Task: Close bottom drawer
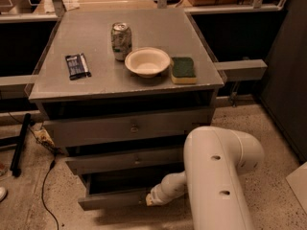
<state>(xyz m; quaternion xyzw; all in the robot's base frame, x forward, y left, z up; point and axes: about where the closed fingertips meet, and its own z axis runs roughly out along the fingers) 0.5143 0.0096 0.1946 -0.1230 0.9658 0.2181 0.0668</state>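
Down by the floor, the bottom drawer [111, 201] sticks out from under the two drawers above it, its dark inside showing. The end effector [149, 199] sits low near the middle of the drawer's front, touching it or very close; I cannot tell if it is open or closed. A push away from the middle could turn the drawer so it gets stuck. The end effector could also slip off the front. A hard shove might shake the counter [57, 87] and tip the can [121, 40]. The big white arm [218, 176] bends down from the right, its thin end reaching left.
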